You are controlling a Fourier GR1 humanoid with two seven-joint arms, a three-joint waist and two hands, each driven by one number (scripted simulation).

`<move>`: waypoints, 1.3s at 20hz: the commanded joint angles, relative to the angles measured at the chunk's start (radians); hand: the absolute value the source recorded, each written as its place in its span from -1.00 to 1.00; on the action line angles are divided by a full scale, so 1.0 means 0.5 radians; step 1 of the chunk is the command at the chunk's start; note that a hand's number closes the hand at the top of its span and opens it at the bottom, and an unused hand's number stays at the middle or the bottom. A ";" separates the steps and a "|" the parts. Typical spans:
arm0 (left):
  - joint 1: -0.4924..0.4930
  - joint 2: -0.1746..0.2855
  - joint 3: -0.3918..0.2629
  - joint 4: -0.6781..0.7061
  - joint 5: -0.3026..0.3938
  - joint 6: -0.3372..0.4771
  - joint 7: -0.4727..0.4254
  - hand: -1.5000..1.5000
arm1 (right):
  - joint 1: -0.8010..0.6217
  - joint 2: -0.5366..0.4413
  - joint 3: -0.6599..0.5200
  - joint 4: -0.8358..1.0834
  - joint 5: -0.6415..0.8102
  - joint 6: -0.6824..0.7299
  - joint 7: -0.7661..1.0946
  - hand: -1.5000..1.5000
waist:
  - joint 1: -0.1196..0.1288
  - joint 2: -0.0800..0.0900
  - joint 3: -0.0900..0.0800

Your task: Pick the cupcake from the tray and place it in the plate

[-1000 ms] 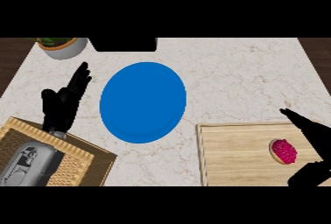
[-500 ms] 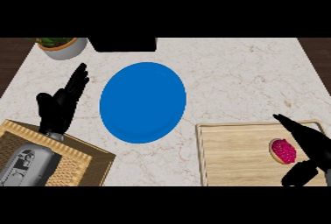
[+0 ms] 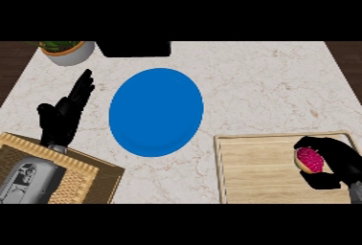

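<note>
Cupcake (image 3: 309,159), pink-topped, is at the three o'clock side of the wooden tray (image 3: 258,167), about four o'clock from the blue plate (image 3: 157,111). The right hand (image 3: 344,162) is curled round it, with fingers above and thumb below, closing on the cake. The plate lies on the marble surface (image 3: 268,86), near the tray and toward its ten o'clock. At nine o'clock of the plate, the left hand (image 3: 62,117) rests with straight fingers pointing to twelve, holding nothing, its forearm above a wicker basket (image 3: 71,167). A potted plant (image 3: 67,50) stands at eleven o'clock of the plate.
</note>
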 commanded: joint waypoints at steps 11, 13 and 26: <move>-0.018 -0.057 -0.004 -0.004 -0.054 0.055 -0.002 0.00 | 0.194 0.606 0.310 -0.194 0.642 -0.403 0.726 1.00 | -0.026 0.003 -0.026; 0.021 -0.015 0.033 0.083 -0.022 -0.010 -0.084 0.00 | 0.104 0.679 0.366 -0.343 0.746 -0.329 0.943 1.00 | -0.013 0.007 -0.026; -0.030 -0.028 -0.010 0.038 -0.058 0.025 0.009 0.00 | -0.034 0.744 0.643 -1.003 1.347 -0.800 0.796 1.00 | -0.011 0.004 -0.024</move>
